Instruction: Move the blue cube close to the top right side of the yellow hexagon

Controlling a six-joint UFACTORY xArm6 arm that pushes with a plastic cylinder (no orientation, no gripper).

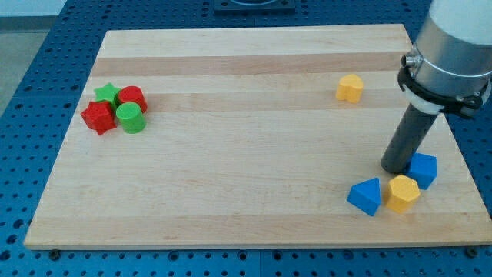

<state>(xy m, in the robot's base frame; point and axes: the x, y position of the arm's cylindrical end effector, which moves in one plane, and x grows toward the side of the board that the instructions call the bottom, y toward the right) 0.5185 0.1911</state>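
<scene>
The blue cube sits at the view's lower right, touching the upper right side of the yellow hexagon. A blue triangular block lies just left of the hexagon. My tip rests on the board right beside the blue cube's left face, above the hexagon. The dark rod rises from it to the arm's grey and white body at the top right.
A yellow heart-shaped block stands at the upper right. At the left is a cluster: a green star, a red cylinder, a red star and a green cylinder. The wooden board lies on a blue perforated table.
</scene>
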